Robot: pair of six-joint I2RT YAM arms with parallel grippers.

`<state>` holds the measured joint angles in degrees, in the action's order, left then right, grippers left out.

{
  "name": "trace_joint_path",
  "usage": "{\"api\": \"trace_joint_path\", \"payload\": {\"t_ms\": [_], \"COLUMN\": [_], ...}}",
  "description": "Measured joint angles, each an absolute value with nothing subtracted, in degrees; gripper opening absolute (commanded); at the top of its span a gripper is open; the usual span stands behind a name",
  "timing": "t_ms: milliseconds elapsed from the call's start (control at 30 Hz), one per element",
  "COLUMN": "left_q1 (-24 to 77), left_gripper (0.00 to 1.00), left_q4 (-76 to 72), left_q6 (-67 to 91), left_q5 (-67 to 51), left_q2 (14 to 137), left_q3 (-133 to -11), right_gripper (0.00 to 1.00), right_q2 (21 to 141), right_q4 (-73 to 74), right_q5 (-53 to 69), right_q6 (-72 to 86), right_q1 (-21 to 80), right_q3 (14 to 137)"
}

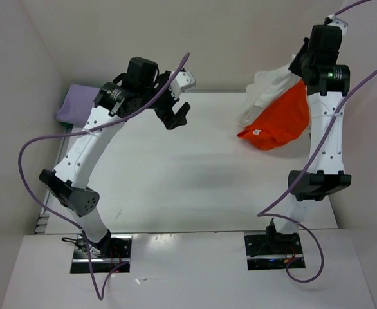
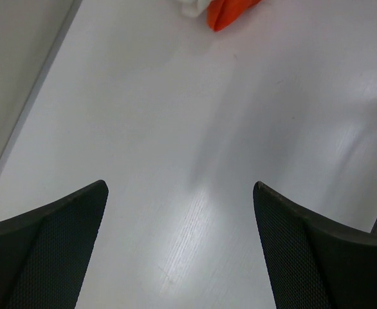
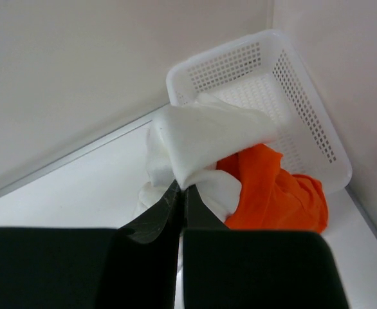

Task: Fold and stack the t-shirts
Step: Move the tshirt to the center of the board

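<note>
Top: table point(image 1: 175, 174) centre is bare and smooth, with walls point(image 1: 21, 77) close on both sides. Lavender t-shirt point(image 1: 73, 103) lies flat in the far-left corner. White t-shirt point(image 1: 266, 87) and orange t-shirt point(image 1: 282, 122) are bunched far right. Left wrist: my left gripper point(image 2: 181, 185) gapes wide and holds nothing, over glossy tabletop. Right wrist: my right gripper point(image 3: 181, 193) is pinched tight on a soft fold of the white t-shirt. A plastic mesh basket point(image 3: 304, 84) sits in the corner behind.

Surface point(image 1: 175, 187), contents by position:
- Lone t-shirt point(image 1: 76, 103) is lying at the far-left corner.
- Upper t-shirt point(image 3: 208, 135) is hanging at the far right, pinched in the right claw point(image 3: 181, 193).
- Lower t-shirt point(image 3: 272, 193) is trailing beneath it, to its right.
- Basket point(image 3: 304, 96) is sitting in the far-right corner, behind both.
- Left claw point(image 1: 177, 116) is hovering left of centre, well apart from them.
</note>
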<state>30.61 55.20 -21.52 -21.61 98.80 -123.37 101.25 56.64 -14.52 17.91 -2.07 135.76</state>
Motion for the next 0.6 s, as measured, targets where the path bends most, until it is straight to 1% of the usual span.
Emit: {"api": "trace_joint_path", "payload": {"t_ms": [133,367,467,600], "left_q1": [29.5,28.1,27.4,26.6], "left_gripper": [1.00,1.00,1.00,1.00], "left_q4": [52.0,48.4,47.8,47.2], "left_q6": [-20.6,-20.5,-20.1,-19.1], "left_q5": [-19.7,-19.1,-19.1,-19.6], "left_q2": [98.5,95.9,95.0,94.9], "left_q3": [-117.9,-113.9,-112.8,-111.8], "right_gripper": [0.00,0.00,0.00,0.00], "right_q2": [101.7,105.6,107.2,113.2], "right_q4": [57.2,53.8,48.7,47.7], "right_q5": [-15.2,-16.8,-14.0,-6.7], "right_q6": [18.6,21.5,23.2,24.8], "right_q1": [-2.1,-2.7,-6.9,-14.3], "right_q3": [140.8,162.2,160.8,157.4]}}
